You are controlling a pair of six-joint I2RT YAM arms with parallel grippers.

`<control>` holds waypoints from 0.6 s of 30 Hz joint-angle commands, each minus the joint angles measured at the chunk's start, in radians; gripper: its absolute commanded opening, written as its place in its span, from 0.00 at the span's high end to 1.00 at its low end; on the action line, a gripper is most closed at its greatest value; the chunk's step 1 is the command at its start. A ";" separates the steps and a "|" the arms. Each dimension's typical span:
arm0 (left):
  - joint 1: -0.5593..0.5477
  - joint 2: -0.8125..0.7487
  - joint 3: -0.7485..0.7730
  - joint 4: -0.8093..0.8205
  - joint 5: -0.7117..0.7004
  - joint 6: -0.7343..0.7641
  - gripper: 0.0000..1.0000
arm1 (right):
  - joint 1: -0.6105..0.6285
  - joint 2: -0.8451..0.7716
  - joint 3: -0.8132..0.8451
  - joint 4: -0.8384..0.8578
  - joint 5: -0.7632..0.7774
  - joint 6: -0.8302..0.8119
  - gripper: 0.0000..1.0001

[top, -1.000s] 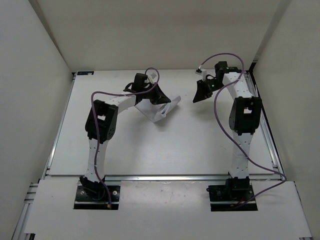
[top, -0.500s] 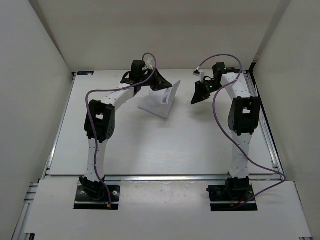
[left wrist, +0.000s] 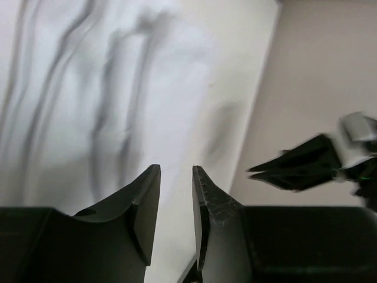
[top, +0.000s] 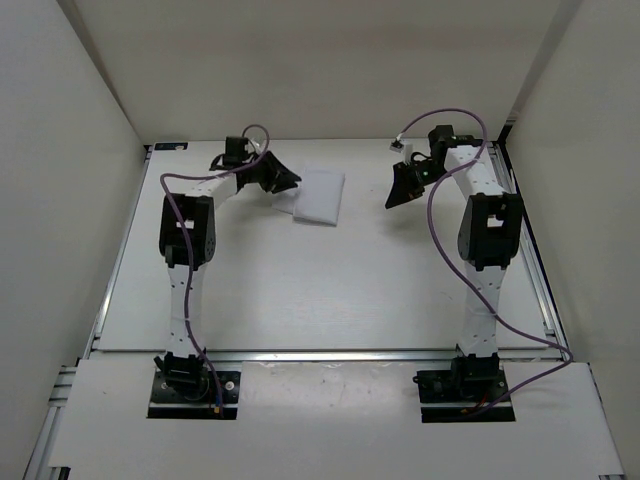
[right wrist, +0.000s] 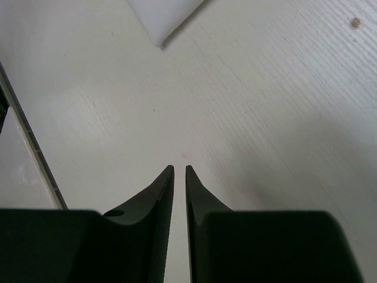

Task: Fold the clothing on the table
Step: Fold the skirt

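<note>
The white clothing (top: pixel 320 197) lies flat on the table (top: pixel 300 290) as a small folded rectangle, at the far middle. My left gripper (top: pixel 292 183) hovers at the clothing's left edge, open, with nothing between its jaws. In the left wrist view the wrinkled clothing (left wrist: pixel 112 88) fills the space beyond the left gripper (left wrist: pixel 177 172). My right gripper (top: pixel 392 198) hangs to the right of the clothing, apart from it. The right wrist view shows the right gripper (right wrist: pixel 179 170) with jaws only a thin slit apart and empty, over bare table, a clothing corner (right wrist: pixel 165 15) ahead.
Aluminium rails (top: pixel 540 290) edge the table on the right, left and near sides. White walls (top: pixel 60 150) close in the left, right and back. A purple cable (top: pixel 440 230) loops beside the right arm.
The left gripper opened and let go of the clothing, which dropped from a raised, tilted hang to lying flat. The left arm swung back leftward. The right arm barely moved.
</note>
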 commanded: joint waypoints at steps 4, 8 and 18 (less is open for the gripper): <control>0.040 -0.268 -0.390 0.247 -0.122 -0.036 0.61 | -0.016 -0.031 -0.004 -0.027 0.013 -0.019 0.81; 0.034 -0.260 -0.233 -0.020 -0.086 0.100 0.58 | -0.013 -0.030 -0.015 -0.015 0.017 -0.014 0.81; -0.052 -0.329 -0.383 0.059 -0.185 0.125 0.01 | 0.007 -0.016 0.019 -0.016 -0.007 -0.016 0.81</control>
